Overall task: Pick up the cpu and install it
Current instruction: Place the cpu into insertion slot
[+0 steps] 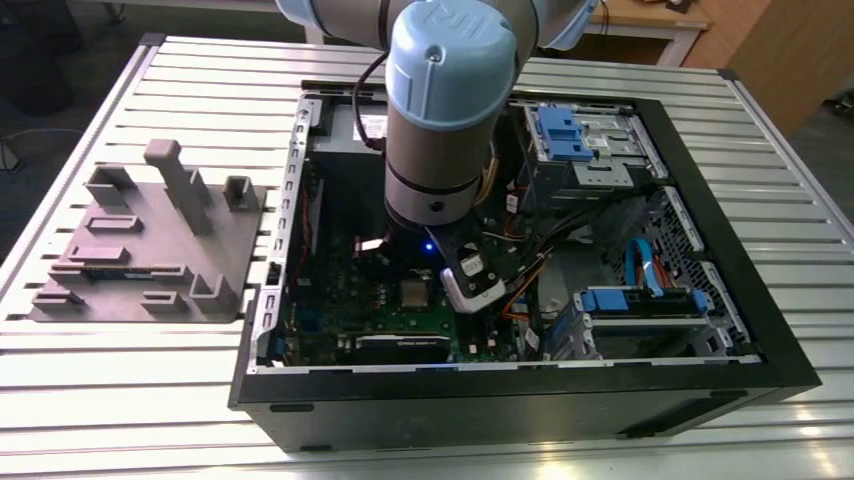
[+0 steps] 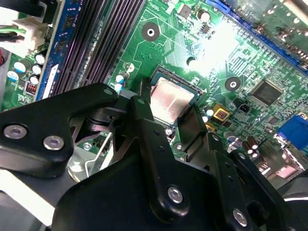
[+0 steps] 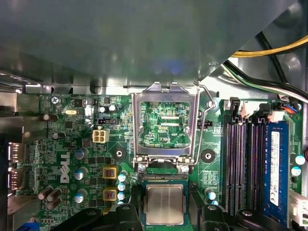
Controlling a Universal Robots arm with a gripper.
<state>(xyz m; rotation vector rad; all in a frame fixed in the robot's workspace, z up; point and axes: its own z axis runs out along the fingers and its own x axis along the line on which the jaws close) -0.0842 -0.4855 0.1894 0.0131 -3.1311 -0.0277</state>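
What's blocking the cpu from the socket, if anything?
Nothing visible. The cpu lies at the socket, right under the gripper. The metal frame is flipped open beside it, off the socket.

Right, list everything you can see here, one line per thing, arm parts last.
table: one, pale slatted metal, under everything
computer case: one, black, lying open on the table
fixture block: one, grey, on the table, at the exterior view's left of the case
motherboard: one, green, inside the case
cpu: one, silver-grey, at the motherboard's socket
socket frame: one, silver metal, flipped open beside the cpu
memory slots: several, black, beside the socket
drive latches: two, blue, toward the exterior view's right of the case
robot arm: one, grey and blue, reaching into the case
gripper: one, black, at the cpu
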